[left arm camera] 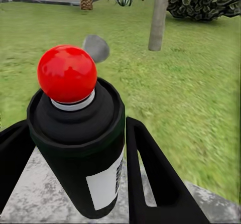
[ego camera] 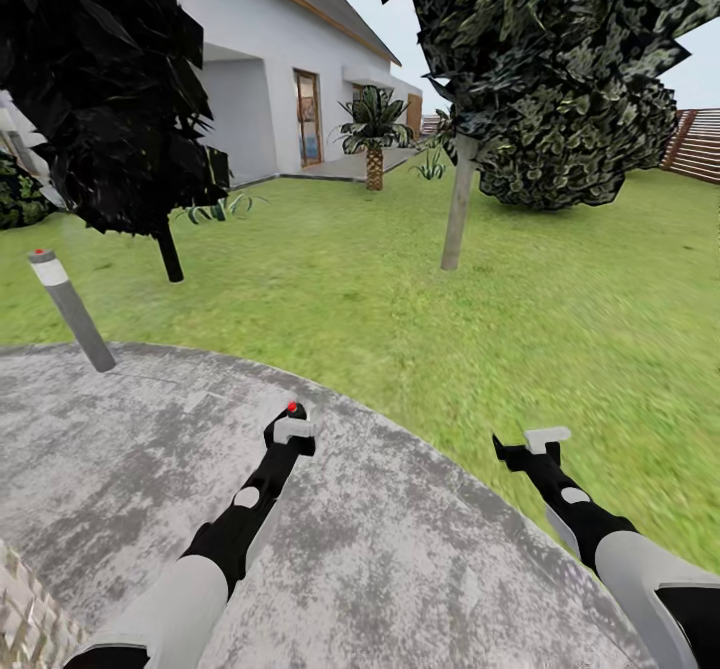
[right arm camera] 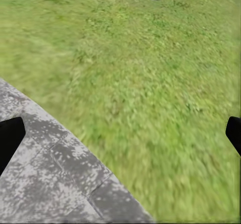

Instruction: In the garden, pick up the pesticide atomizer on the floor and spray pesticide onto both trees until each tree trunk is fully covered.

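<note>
My left gripper (ego camera: 291, 431) is shut on the pesticide atomizer (ego camera: 293, 419), which looks dark with a red dot on top in the head view. The left wrist view shows the pesticide atomizer (left arm camera: 75, 148) as a dark can with a red knob, upright between the black fingers (left arm camera: 150, 174). One tree stands ahead on the lawn, its straight grey-brown tree trunk (ego camera: 458, 211) (left arm camera: 158, 18) a few metres beyond both arms. My right gripper (ego camera: 535, 441) (right arm camera: 120, 136) is open and holds nothing, over the border of paving and grass.
I stand on a round grey stone patio (ego camera: 130, 469) edged by lawn. A grey bollard lamp (ego camera: 70, 309) leans at the left. Behind it rises a dark-leaved tree with a thin dark stem (ego camera: 170, 254). Farther off are a short palm (ego camera: 374, 144), the white house (ego camera: 250, 59) and a slat fence (ego camera: 700, 144).
</note>
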Robot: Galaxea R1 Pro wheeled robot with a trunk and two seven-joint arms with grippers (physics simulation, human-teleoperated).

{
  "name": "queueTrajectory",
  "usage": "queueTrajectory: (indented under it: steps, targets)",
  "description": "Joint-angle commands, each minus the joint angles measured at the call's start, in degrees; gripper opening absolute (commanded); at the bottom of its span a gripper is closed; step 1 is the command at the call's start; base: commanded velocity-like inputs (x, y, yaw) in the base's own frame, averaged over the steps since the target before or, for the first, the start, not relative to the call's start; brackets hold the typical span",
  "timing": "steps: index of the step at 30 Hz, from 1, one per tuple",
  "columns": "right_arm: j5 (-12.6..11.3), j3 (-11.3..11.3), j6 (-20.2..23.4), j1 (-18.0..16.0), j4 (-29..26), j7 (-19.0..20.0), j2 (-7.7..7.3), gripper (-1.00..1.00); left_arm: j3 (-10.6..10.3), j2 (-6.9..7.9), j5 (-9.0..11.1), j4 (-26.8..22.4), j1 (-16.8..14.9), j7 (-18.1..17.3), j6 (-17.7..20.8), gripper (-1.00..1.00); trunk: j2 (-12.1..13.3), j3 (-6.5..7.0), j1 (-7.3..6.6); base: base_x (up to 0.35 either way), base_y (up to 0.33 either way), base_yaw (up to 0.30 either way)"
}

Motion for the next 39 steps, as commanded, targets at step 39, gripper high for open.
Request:
queueTrajectory:
  steps: [39]
  targets:
    - [0.0,0.0,0.0,0.0,0.0,0.0,0.0,1.0,0.0,-0.09,0.0,0.5,0.0,0.1,0.0,-1.0,0.0,2.15,0.0,-0.346,0.0,0.0]
